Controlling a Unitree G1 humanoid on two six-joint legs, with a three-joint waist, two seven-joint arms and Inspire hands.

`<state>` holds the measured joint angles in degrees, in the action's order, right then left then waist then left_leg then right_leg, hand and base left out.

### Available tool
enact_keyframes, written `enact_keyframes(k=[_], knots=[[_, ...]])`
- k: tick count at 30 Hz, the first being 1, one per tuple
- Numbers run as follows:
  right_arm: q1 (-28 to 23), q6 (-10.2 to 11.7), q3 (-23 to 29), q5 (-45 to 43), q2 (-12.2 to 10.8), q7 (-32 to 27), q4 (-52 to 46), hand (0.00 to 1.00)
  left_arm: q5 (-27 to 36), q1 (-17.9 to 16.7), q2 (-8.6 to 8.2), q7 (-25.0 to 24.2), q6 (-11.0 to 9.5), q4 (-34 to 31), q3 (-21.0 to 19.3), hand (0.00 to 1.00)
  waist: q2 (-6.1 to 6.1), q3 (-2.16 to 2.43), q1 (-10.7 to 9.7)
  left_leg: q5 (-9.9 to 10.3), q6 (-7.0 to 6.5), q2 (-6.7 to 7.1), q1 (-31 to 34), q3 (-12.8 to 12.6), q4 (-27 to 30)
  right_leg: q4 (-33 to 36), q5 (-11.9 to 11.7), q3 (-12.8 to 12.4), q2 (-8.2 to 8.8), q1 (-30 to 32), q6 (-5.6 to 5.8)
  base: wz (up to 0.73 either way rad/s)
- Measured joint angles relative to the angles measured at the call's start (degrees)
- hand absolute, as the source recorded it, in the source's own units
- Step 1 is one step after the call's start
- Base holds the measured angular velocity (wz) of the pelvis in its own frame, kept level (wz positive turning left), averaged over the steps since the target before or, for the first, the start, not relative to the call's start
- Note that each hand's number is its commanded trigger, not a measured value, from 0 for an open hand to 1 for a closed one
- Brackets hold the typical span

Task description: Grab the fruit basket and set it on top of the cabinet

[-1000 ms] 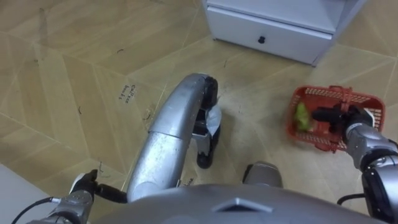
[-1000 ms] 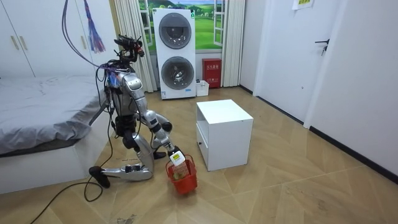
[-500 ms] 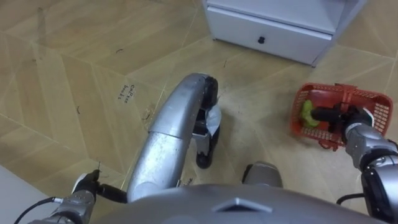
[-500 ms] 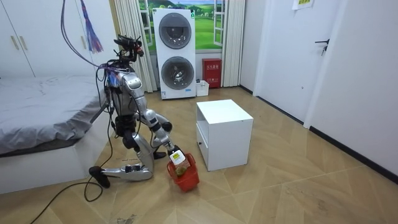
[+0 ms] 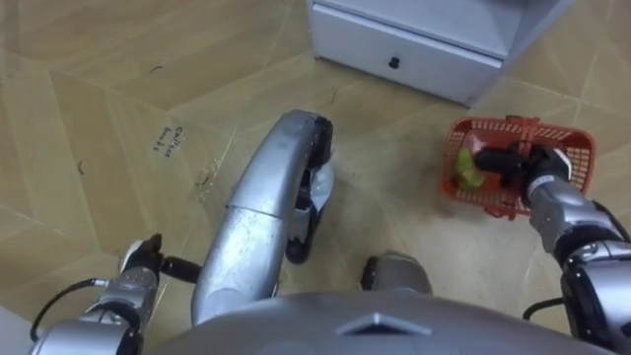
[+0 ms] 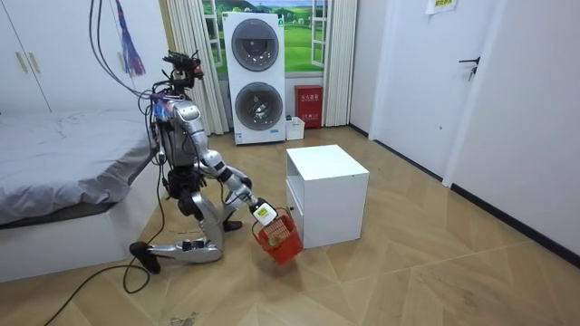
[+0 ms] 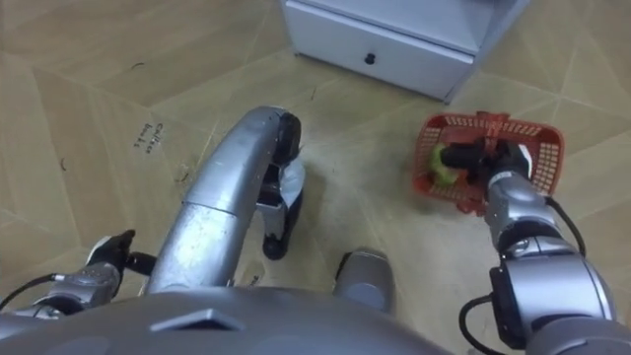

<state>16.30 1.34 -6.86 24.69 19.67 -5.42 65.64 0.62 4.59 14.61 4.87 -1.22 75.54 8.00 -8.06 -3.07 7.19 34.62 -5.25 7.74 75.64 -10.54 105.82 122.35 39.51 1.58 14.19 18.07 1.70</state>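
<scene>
Kneeling between bed [image 6: 54,172] and cabinet [image 5: 414,44], the robot has its left hand [image 5: 138,268] low over bare floor [image 5: 89,148], fingers unclear. Right hand [image 5: 527,168] is clenched on the basket [image 5: 572,148], which hangs tilted off the floor just beside the cabinet's front edge, fruit [image 5: 464,170] inside.

Basket [image 5: 580,158] of red latticed plastic — floor [image 5: 79,118] of wood-grain boards, faintly glossy; cabinet [image 5: 414,54] smooth, matt white.

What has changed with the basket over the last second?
The right hand, still gripping the basket, has moved it toward the cabinet in the room view. The robot stays kneeling, the left hand stays low at its side, and the cabinet has not moved.
</scene>
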Motion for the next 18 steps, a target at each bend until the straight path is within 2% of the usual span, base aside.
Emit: enact_keyframes(k=[1, 3, 5, 6, 9, 10, 11, 12, 13, 14, 15, 17, 18], knots=[[0.0, -0.1, -0.8, 0.0, 0.0, -0.4, -1.7, 1.0, 0.0, 1.0, 0.05, 0.1, 0.0, 0.2, 0.0, 0.0, -0.06, -0.04, -0.4, 0.1, -0.24, -0.02, 0.2, 0.0, 0.1, -0.1, 0.3, -0.1, -0.4, 0.2, 0.5, 0.0], [0.1, -0.4, -1.1, 0.0, -0.3, -0.7, -4.6, 1.0, 0.0, 2.2, 0.14, 0.5, 0.1, 0.2, -0.6, 0.0, -0.11, -0.01, -0.4, 0.3, -0.66, -0.35, 0.3, 0.0, -0.1, -0.8, 1.3, -1.2, -1.48, 0.3, 0.74, -0.09], [1.3, -0.6, -1.1, -0.1, -1.1, -0.9, -6.9, 1.0, 0.0, 2.8, 0.07, 1.7, 0.1, -0.4, -1.3, 0.0, 0.21, 0.11, -0.4, -0.1, -1.52, -1.18, -0.5, 0.1, -2.0, -4.0, 1.5, -2.9, -3.65, 1.1, 0.75, -0.17], [1.4, -0.9, -1.1, -0.3, -1.2, -0.9, -7.7, 1.0, -0.1, 2.7, -0.05, 1.8, 0.2, -0.7, -1.3, 0.0, 0.29, 0.14, -0.3, -0.3, -1.75, -1.3, -1.0, 0.1, -3.2, -5.6, 1.6, -3.3, -4.1, 1.3, 0.78, -0.19], [2.0, -1.6, -1.2, -0.2, -1.5, -0.7, -11.6, 1.0, -0.1, 1.2, -0.75, 1.9, 1.3, -2.0, -1.3, 0.0, 0.95, 0.41, 0.2, -2.5, -2.22, -1.77, -5.0, 0.3, -13.3, -19.3, 1.5, -5.0, -5.18, 1.7, 0.88, -0.31], [2.2, -1.6, -1.2, 0.1, -1.6, -0.7, -12.5, 1.0, -0.2, 0.1, -0.88, 2.1, 1.4, -2.4, -1.3, 0.0, 1.06, 0.46, 0.5, -3.8, -2.33, -1.94, -7.8, 0.3, -18.9, -27.4, 1.3, -5.4, -5.66, 0.7, 1.27, -0.41], [2.2, -1.7, -1.2, 0.2, -1.7, -0.8, -13.7, 1.0, -0.3, -1.1, -0.95, 2.4, 1.5, -2.5, -1.8, 0.0, 1.3, 0.66, 0.6, -5.3, -2.51, -1.96, -10.9, 0.5, -24.9, -36.7, 0.4, -5.5, -5.62, -1.2, 2.8, -0.42], [2.2, -1.7, -1.2, 0.1, -1.8, -0.9, -14.6, 1.0, -0.3, -1.8, -0.94, 2.6, 1.5, -2.5, -2.2, 0.0, 1.34, 0.68, 0.6, -6.1, -2.61, -1.95, -12.6, 0.5, -28.2, -41.5, -0.5, -5.7, -5.61, -2.3, 3.18, -0.4], [2.1, -1.7, -1.1, -0.3, -2.3, -1.1, -16.4, 1.0, -0.2, -3.0, -0.91, 3.7, 1.5, -2.5, -2.5, 0.0, 1.46, 0.76, 0.4, -7.8, -2.59, -1.83, -16.1, 0.7, -34.4, -50.3, -3.3, -6.0, -5.61, -4.5, 3.46, -0.31], [1.5, -1.7, -1.0, -0.9, -2.6, -1.2, -18.4, 1.0, -0.3, -4.0, -0.88, 4.2, 1.5, -2.9, -3.3, 0.0, 1.63, 0.85, 0.2, -9.4, -2.71, -1.51, -19.6, 1.1, -40.3, -58.9, -7.1, -5.4, -5.38, -7.3, 3.65, -0.25], [1.3, -1.7, -0.9, -1.5, -2.8, -1.3, -19.0, 1.0, -0.3, -4.6, -0.8, 4.7, 1.5, -3.3, -3.6, 0.0, 1.63, 0.86, 0.1, -10.2, -2.69, -1.34, -21.4, 1.3, -42.9, -62.7, -9.1, -4.9, -5.17, -8.9, 3.73, -0.2], [-0.8, -2.1, -0.5, -2.8, -3.5, -1.3, -23.6, 1.0, -0.8, -6.3, -0.72, 6.0, 1.0, -3.9, -4.9, 0.0, 1.54, 1.12, 0.9, -12.3, -2.71, -1.33, -28.3, 1.5, -51.9, -74.2, -17.6, -3.9, -4.56, -13.6, 4.1, -0.31], [-1.7, -2.2, -0.4, -3.2, -3.8, -1.4, -25.4, 1.0, -0.8, -6.7, -0.73, 6.1, 1.0, -4.2, -5.2, 0.0, 1.62, 1.17, 1.0, -12.7, -2.69, -1.3, -29.8, 1.5, -53.6, -75.4, -20.1, -3.8, -4.51, -14.2, 3.99, -0.3]])
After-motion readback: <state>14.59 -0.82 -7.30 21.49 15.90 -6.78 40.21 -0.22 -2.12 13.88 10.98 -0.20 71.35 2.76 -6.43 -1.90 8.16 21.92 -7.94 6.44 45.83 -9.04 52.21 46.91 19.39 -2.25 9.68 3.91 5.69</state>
